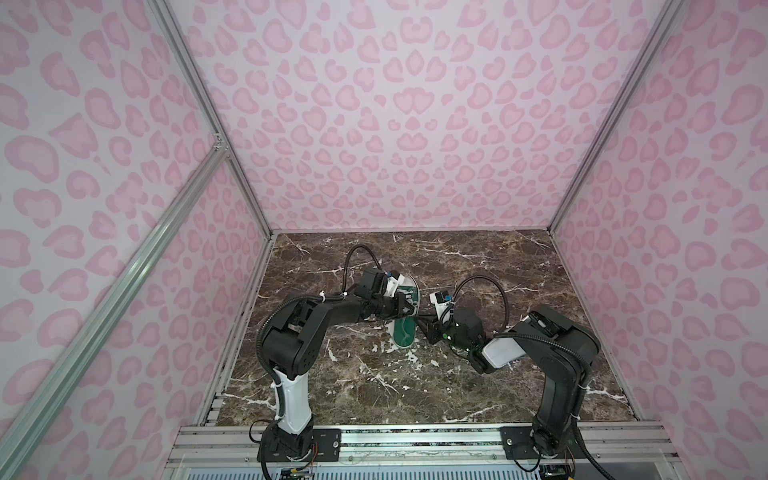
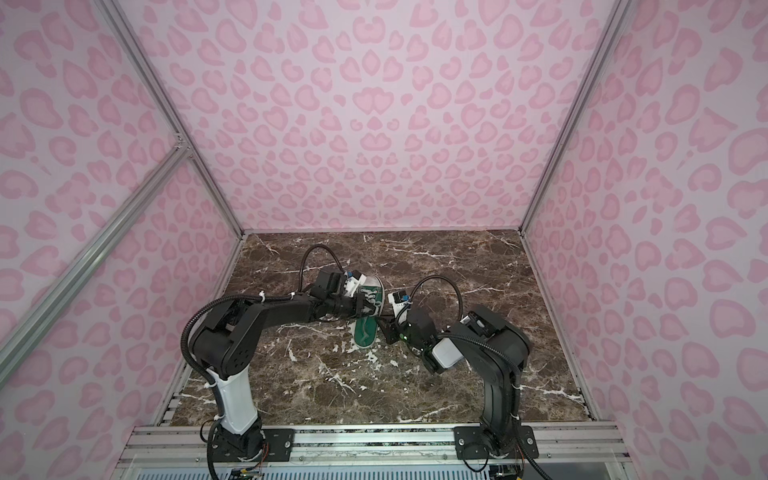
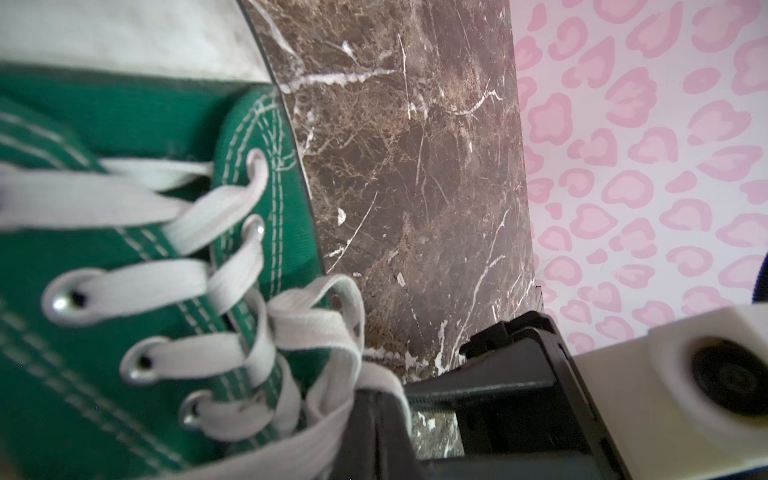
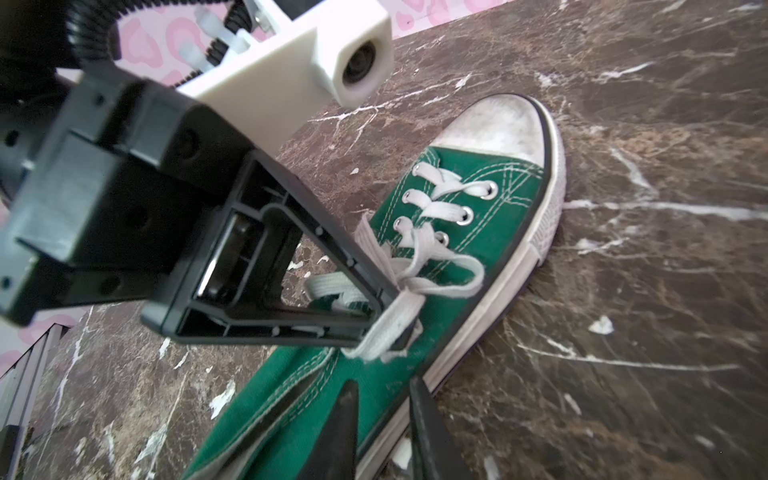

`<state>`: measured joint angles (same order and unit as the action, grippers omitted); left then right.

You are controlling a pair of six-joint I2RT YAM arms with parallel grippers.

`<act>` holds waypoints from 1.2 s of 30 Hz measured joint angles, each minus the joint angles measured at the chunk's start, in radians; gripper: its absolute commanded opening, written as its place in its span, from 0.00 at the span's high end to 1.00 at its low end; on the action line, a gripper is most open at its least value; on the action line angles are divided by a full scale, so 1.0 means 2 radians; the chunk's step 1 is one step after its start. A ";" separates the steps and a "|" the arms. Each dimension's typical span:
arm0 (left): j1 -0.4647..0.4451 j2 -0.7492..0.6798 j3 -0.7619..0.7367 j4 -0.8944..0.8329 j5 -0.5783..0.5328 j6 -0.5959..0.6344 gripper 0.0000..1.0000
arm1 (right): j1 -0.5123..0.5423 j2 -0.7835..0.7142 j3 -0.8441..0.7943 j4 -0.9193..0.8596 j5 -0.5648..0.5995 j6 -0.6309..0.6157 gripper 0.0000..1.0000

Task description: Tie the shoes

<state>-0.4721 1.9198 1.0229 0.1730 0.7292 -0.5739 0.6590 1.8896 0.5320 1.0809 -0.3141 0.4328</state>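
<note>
**Asker:** Where is the shoe?

**Me:** The shoe (image 1: 404, 330) lies sole down near the middle of the bench (image 1: 519, 382). Its white toe cap (image 4: 498, 124) points to the far side and its heel points toward me.

**Asker:** Why does your left arm reach across it?

**Me:** My left gripper (image 4: 399, 311) comes in from the left over the top of the shoe. It is clamped on a fold of white lace (image 4: 380, 334). I judge that the pinch holds the fold up as one ear of the bow.

**Asker:** And the right?

**Me:** My right gripper (image 4: 384, 415) hangs just right of the shoe, toward the heel end. Its jaws are apart with nothing between them. I think it sits low and close so that it can take the other strand. A slack loop (image 4: 457, 272) lies on the green canvas beside the pinch.

**Asker:** Tied yet?

**Me:** No, I see no finished bow.
</note>
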 measured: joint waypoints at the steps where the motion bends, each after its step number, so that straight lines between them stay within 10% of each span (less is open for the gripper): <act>1: 0.000 0.000 0.000 0.000 0.000 0.000 0.94 | 0.000 0.002 0.000 0.002 0.000 0.000 0.76; 24: 0.001 -0.001 -0.001 -0.002 0.002 0.000 0.95 | 0.001 0.034 0.014 0.040 -0.005 -0.002 0.78; 36: 0.001 -0.002 -0.001 -0.007 0.002 0.000 0.95 | 0.001 0.043 0.016 0.041 -0.004 -0.005 0.94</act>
<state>-0.4698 1.9160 1.0218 0.1585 0.7338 -0.5735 0.6609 1.9747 0.5644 1.1625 -0.3225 0.4236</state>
